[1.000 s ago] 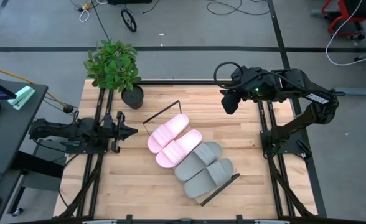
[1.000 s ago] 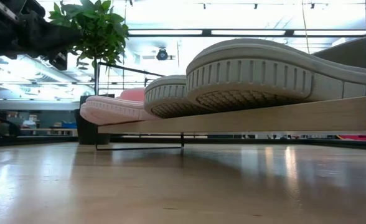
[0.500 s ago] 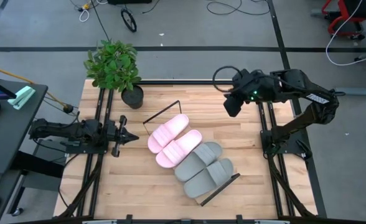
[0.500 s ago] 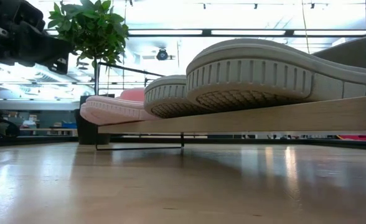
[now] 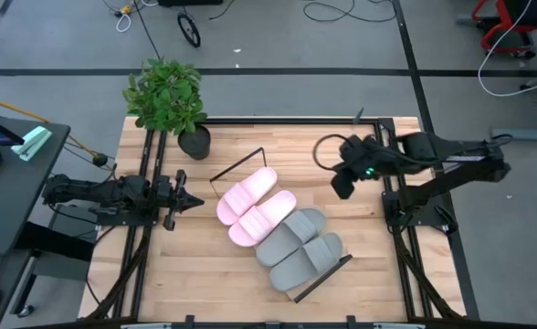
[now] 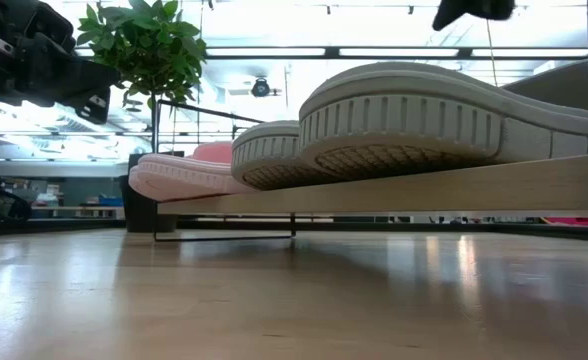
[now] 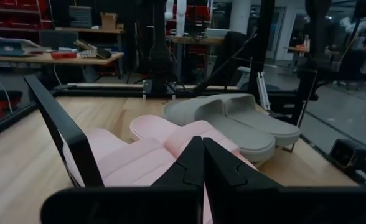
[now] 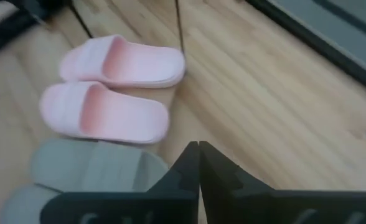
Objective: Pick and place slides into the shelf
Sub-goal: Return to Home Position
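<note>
- All four slides lie on the shelf [image 6: 444, 182], which stands diagonally in the middle of the surface [image 5: 186, 265].
- The pink slides [image 5: 255, 206] fill the shelf's far half and the grey slides [image 5: 298, 247] its near half, packed side by side.
- The left tool [image 5: 194, 194], fingers together, hovers at the left edge, with bare wood between it and the pink slides.
- The right tool [image 5: 342, 183], fingers together, hangs over the far right, apart from the shelf.
- A potted plant [image 5: 168, 100] occupies the far left corner, near the shelf's black frame end [image 5: 236, 164].
</note>
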{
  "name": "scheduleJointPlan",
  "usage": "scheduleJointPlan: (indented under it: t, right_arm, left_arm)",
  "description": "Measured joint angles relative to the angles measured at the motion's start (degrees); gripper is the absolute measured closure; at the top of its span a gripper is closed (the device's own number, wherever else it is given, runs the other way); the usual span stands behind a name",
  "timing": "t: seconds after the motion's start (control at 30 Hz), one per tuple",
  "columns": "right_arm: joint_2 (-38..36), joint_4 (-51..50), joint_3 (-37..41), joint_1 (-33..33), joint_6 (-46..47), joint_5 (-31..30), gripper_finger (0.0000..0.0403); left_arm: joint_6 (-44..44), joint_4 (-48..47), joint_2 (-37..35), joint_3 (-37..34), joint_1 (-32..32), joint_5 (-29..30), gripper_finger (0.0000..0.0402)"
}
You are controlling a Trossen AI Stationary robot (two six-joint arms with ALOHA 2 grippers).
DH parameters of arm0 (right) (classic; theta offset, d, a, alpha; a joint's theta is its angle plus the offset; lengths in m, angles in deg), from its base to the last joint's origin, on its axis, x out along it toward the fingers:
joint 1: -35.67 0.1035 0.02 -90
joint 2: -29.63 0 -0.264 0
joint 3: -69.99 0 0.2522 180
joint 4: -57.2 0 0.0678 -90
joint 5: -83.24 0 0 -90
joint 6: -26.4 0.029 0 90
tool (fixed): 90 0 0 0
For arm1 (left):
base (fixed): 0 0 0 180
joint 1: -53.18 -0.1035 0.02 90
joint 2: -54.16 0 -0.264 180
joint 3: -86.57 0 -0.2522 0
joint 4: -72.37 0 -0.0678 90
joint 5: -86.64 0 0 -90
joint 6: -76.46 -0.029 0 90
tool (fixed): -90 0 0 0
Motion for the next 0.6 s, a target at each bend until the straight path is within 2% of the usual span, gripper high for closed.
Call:
scheduleJointPlan:
  t: [0.13, 0.3, 0.6]
  right_arm:
    - [-8.47, 8.24, 11.28, 1.28, 2.21, 1.24, 0.0388]
    - [-19.63, 17.88, 24.16, 2.05, 3.46, 2.65, 0.0398]
    - [-36.37, 36.92, 45.37, 2.20, -2.23, 7.38, 0.0399]
  left_arm:
    - [3.24, 0.00, 0.00, 0.00, 0.00, 0.08, 0.0385]
    - [2.97, 0.00, 0.00, -0.02, 0.00, 0.07, 0.0361]
    - [2.93, 0.00, 0.00, -0.02, 0.01, 0.07, 0.0351]
